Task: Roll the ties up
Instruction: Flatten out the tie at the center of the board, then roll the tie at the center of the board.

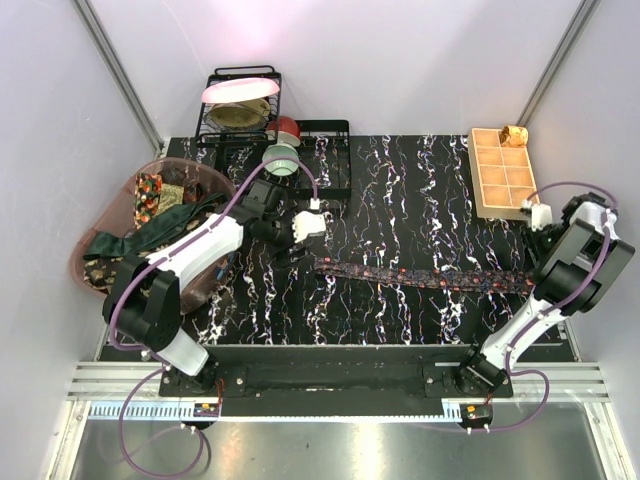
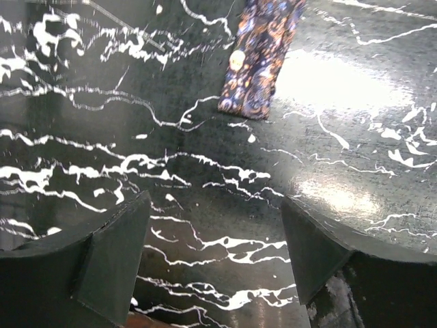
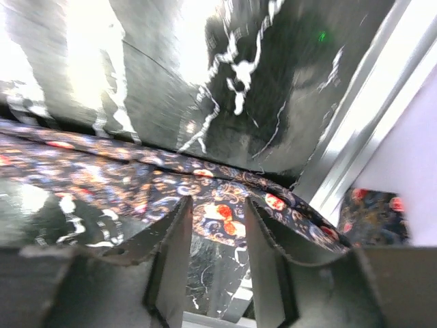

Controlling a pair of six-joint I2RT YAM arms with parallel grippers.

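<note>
We find one tie (image 1: 420,275) stretched flat across the black marbled table (image 1: 400,190). It runs from near the middle toward the right edge, dark cloth sprinkled with red dots. Its narrow, squared-off end lies on the left. The left gripper (image 1: 308,228) hovers just beside that end, its fingers spread wide with only bare table between them. In the left wrist view the tip of the tie sits a little ahead of the fingers, apart from them.

The right gripper (image 3: 215,249) hangs low over the wide end of the tie, close to the metal rail at the table's edge. Its fingers stand partly apart with a narrow gap, and through that gap we see the patterned cloth. Whether the fingertips touch the cloth we cannot tell, since that picture is blurred.

More ties (image 1: 135,240) are heaped in the pinkish basket (image 1: 78,262) on the far left, one dark green among them. A tan tray (image 1: 500,180) with square compartments sits at the far right corner, well apart from the laid-out tie.
</note>
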